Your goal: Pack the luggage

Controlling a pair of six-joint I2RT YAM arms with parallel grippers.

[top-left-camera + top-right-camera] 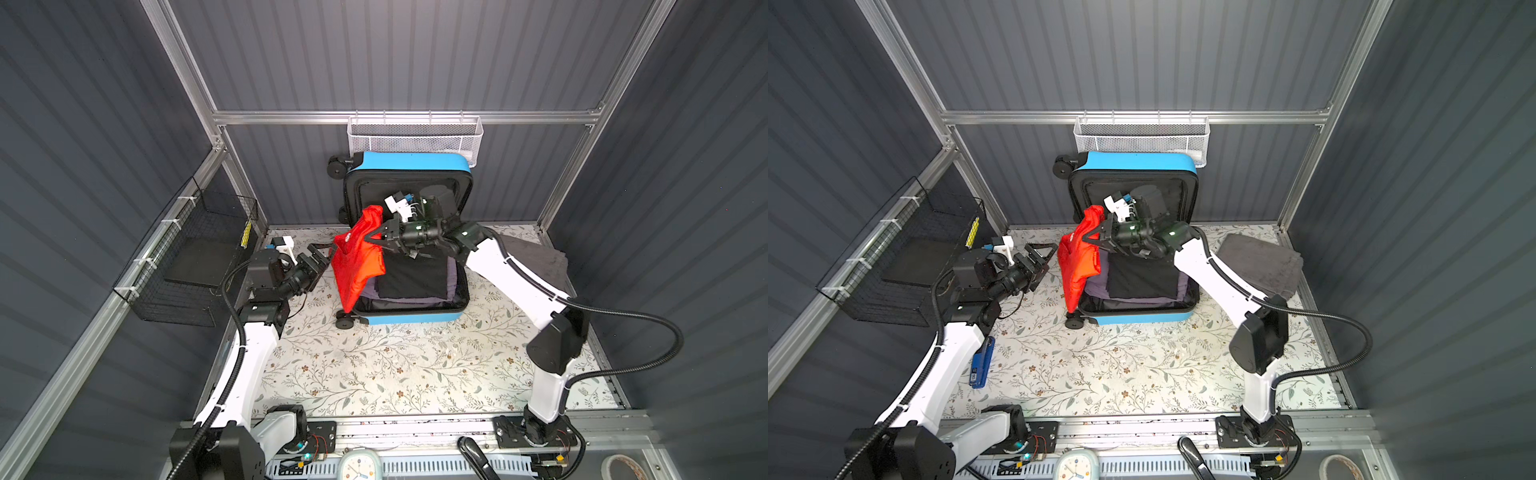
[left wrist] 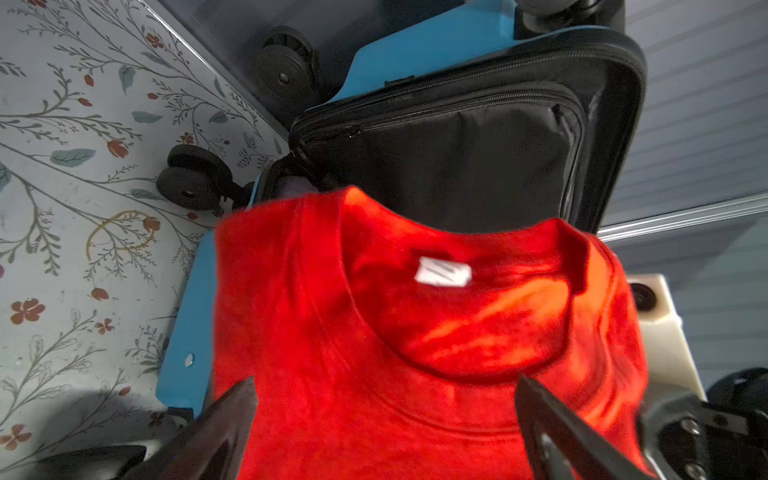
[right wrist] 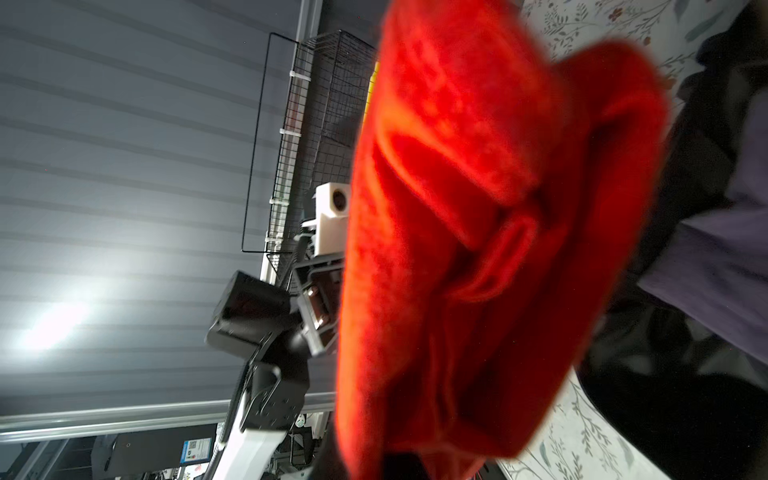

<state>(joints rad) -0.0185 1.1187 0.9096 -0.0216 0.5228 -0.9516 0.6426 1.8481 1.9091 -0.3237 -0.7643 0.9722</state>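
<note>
The luggage (image 1: 415, 320) (image 1: 1142, 318) lies open at the back of the table. Its lid (image 2: 457, 158) stands upright against the wall. Folded black clothes (image 1: 409, 276) and purple ones are stacked in its base. My right gripper (image 1: 371, 238) (image 1: 1089, 237) reaches over the base and is shut on a red shirt (image 1: 357, 262) (image 1: 1077, 259) (image 3: 457, 249). The shirt hangs down over the luggage's left edge. My left gripper (image 1: 321, 257) (image 1: 1045, 258) (image 2: 384, 382) is open just left of the shirt (image 2: 374, 353), holding nothing. The shirt hides the right jaws in the right wrist view.
A white mesh basket (image 1: 415, 137) hangs on the back wall above the lid. On the left wall hangs a black wire basket (image 1: 195, 257). A folded grey cloth (image 1: 528, 253) lies at the back right. A blue object (image 1: 982, 361) lies beside the left arm.
</note>
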